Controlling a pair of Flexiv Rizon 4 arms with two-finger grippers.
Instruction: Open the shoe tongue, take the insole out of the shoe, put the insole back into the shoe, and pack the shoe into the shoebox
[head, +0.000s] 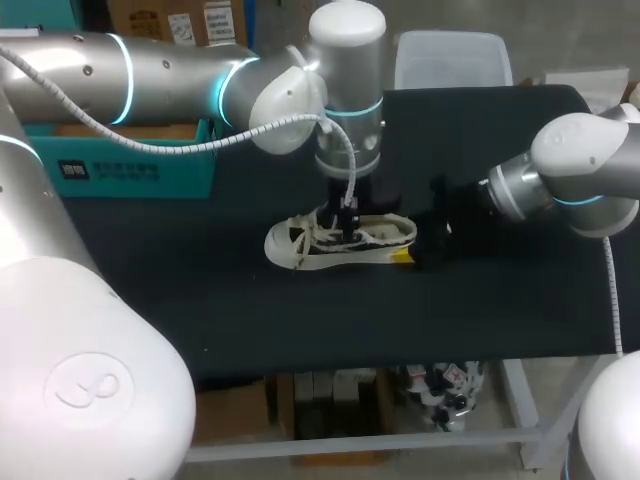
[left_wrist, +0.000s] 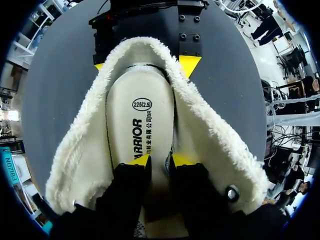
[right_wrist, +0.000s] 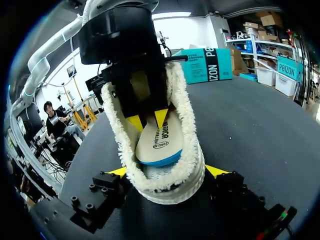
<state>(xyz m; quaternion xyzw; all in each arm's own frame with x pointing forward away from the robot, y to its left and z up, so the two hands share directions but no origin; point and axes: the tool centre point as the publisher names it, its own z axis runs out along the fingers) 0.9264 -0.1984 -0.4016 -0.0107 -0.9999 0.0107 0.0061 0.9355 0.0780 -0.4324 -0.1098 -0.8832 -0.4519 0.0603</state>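
- The shoe (head: 290, 246) lies near the middle of the dark surface (head: 300, 320), toe toward 9 o'clock and heel toward 3 o'clock. Its laces (head: 318, 238) are slack across the front.
- My left arm (head: 170, 70) comes in from 10 o'clock and drops straight down over the shoe. My left claw (head: 347, 228) is inside the shoe's mouth.
- In the left wrist view, my left claw (left_wrist: 161, 160) has its fingertips (left_wrist: 140, 160) a narrow gap apart. One is over the top of the cream insole (left_wrist: 140, 115) and the other is beside its edge, with nothing pinched between them.
- The insole is inside the shoe, ringed by the fleece lining (left_wrist: 210, 130), which is spread wide.
- In the right wrist view, the heel end of the insole (right_wrist: 157, 142) is tilted up and shows a blue edge below it.
- My right arm (head: 570, 170) comes in from 3 o'clock, and my right claw (head: 415, 250) is at the heel.
- My right claw (right_wrist: 167, 171) is spread wide around the back of the shoe (right_wrist: 170, 185), with one yellow fingertip (right_wrist: 120, 171) against each side of the heel, pinching it.
- The teal shoebox (head: 130, 170) stands at 10 o'clock from the shoe, well apart from it, at the far left of the surface.
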